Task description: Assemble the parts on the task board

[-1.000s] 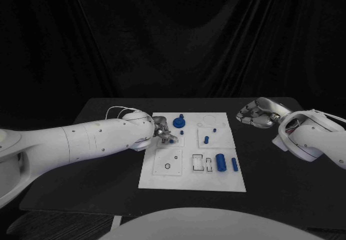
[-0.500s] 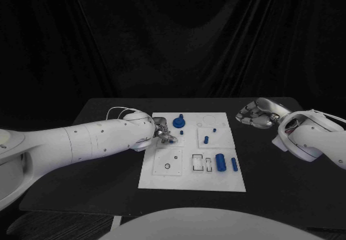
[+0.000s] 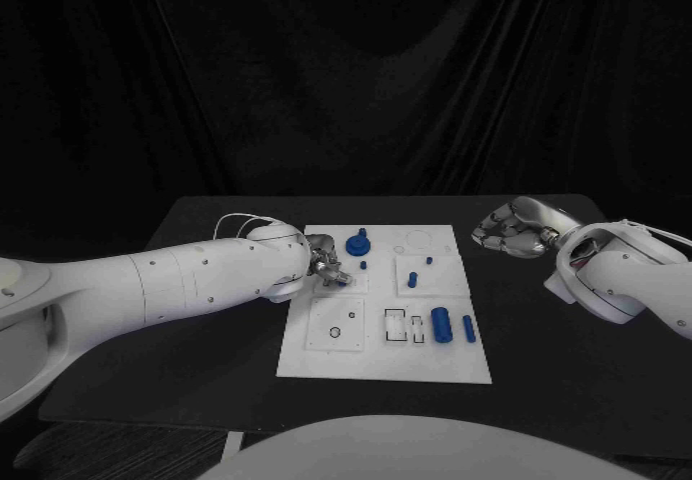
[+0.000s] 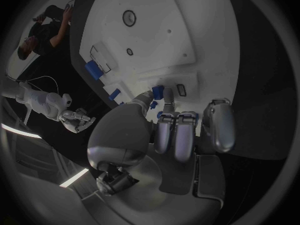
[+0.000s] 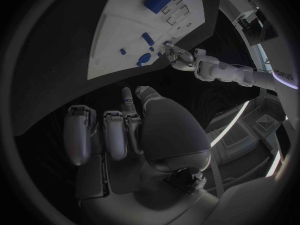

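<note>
the left hand point(image 3: 326, 262) pinched a small blue part point(image 4: 157, 90) over the task board point(image 3: 384, 360). the right hand point(image 3: 508, 228) was curled closed on nothing, beside the board.

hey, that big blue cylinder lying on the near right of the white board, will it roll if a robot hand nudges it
Probably. The big blue cylinder lies on its rounded side on the flat task board, so a sideways nudge may roll it. It looks rigid and likely light.
</note>
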`<action>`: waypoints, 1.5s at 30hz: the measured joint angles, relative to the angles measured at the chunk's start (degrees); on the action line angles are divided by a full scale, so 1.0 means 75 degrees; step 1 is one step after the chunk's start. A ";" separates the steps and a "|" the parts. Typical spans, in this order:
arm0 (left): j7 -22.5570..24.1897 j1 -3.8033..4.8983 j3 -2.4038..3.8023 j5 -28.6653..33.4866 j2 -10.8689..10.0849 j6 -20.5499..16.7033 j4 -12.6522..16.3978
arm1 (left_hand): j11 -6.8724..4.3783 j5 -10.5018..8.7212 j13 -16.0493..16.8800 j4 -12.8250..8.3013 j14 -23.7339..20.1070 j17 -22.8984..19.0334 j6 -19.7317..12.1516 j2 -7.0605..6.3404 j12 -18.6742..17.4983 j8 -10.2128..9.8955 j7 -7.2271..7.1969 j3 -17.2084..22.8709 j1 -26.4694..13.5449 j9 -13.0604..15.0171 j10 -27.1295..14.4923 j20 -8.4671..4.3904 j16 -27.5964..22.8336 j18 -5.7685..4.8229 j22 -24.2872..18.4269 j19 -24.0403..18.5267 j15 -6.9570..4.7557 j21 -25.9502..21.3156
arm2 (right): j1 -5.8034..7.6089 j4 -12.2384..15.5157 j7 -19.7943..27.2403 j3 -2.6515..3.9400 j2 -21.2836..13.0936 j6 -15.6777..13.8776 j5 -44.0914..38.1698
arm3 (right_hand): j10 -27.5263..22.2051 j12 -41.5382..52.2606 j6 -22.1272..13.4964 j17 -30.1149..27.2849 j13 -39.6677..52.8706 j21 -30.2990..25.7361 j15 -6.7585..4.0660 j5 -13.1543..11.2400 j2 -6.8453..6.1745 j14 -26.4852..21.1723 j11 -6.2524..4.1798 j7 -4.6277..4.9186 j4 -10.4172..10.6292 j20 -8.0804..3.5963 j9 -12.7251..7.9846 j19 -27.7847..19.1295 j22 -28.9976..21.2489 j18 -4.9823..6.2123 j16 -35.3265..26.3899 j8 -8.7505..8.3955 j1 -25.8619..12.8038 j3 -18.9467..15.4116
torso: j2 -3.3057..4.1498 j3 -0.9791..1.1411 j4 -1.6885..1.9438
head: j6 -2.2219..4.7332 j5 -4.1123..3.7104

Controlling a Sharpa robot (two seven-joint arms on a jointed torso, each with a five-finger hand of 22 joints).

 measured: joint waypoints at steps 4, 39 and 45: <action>0.0044 0.0000 0.0004 0.0004 0.0000 0.0007 0.0004 | -0.0028 0.0165 0.0000 -0.0124 0.0000 0.0000 0.0000 -0.0012 0.0000 -0.0001 0.0000 0.0232 0.0096 -0.0051 0.0028 0.0000 0.0000 0.0000 0.0000 0.0000 0.0000 0.0000 | -0.0001 -0.0006 -0.0005 0.0000 0.0000 0.0010 0.0000 | 0.0000 0.0000 0.0000 0.0000 0.0000 0.0000 0.0000 0.0000 0.0000 0.0000 0.0000 0.0000 0.0000 0.0000 0.0000 0.0000 0.0000 0.0000 0.0000 0.0000 0.0000 0.0000 | 0.0000 0.0001 0.0001 | 0.0000 0.0000; 0.0186 0.0086 -0.0017 -0.0003 -0.0190 -0.0435 0.0184 | -0.0081 0.0975 0.0000 -0.0392 -0.0028 -0.0002 0.0276 -0.0404 0.0000 -0.0188 -0.0052 0.1263 0.0302 -0.0330 0.0030 -0.0069 0.0000 0.0001 -0.0002 0.0071 -0.0029 0.0062 | -0.0006 -0.0025 -0.0047 0.0000 -0.0004 0.0062 0.0001 | 0.0000 0.0000 0.0000 0.0000 -0.0001 -0.0037 0.0000 0.0000 0.0000 0.0000 0.0000 0.0000 -0.0021 0.0000 -0.0003 0.0000 -0.0003 0.0000 0.0000 0.0000 0.0000 0.0021 | -0.0005 0.0001 0.0001 | 0.0000 -0.0029; 0.0134 0.0263 -0.0013 -0.0008 -0.0299 -0.0446 0.0350 | -0.0081 0.0975 0.0000 -0.0375 -0.0029 -0.0003 0.0284 -0.0445 0.0000 -0.0188 -0.0054 0.1283 0.0261 -0.0330 0.0029 -0.0069 0.0000 0.0000 -0.0003 0.0071 -0.0029 0.0062 | -0.0015 -0.0026 -0.0052 0.0000 0.0001 0.0066 0.0001 | 0.0000 0.0000 0.0000 0.0000 -0.0001 -0.0037 0.0000 0.0000 0.0000 0.0000 0.0000 0.0000 -0.0021 0.0000 0.0004 0.0000 -0.0003 -0.0001 0.0000 0.0000 0.0000 0.0021 | -0.0007 0.0001 0.0001 | 0.0000 -0.0044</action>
